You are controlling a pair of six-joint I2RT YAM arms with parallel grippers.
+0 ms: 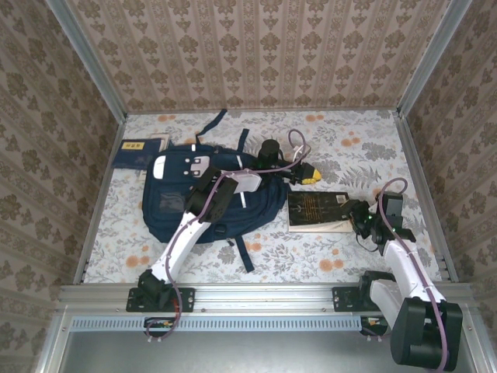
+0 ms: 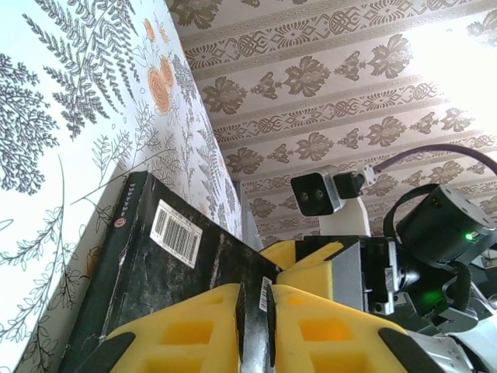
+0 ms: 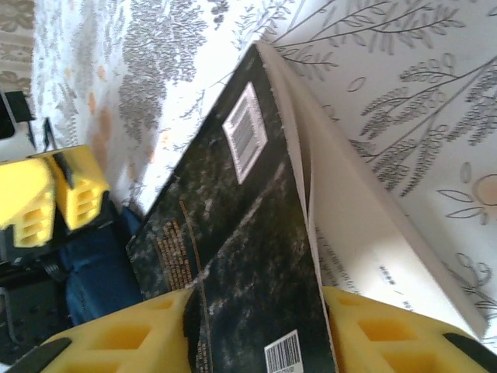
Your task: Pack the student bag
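Note:
The student bag (image 1: pixel 203 200), a large navy-blue backpack with white patches, lies flat left of centre; a strip of its blue fabric (image 3: pixel 95 268) shows in the right wrist view. A black book (image 1: pixel 318 211) lies right of it. My left gripper (image 1: pixel 309 176) reaches over the bag to the book's far left corner. Its yellow jaws (image 2: pixel 256 294) are nearly shut and empty, just behind the black book (image 2: pixel 155 268). My right gripper (image 1: pixel 359 218) is at the book's right edge. There it (image 3: pixel 256 303) stands open, with the book's cover (image 3: pixel 248 233) between its fingers and white pages (image 3: pixel 365 233) fanning beside.
A navy-blue book with a yellow label (image 1: pixel 138 152) lies at the back left by the metal frame (image 1: pixel 97 194). Bag straps (image 1: pixel 210 124) trail toward the back wall. Flowered tabletop (image 1: pixel 365 148) lies bare at the back right.

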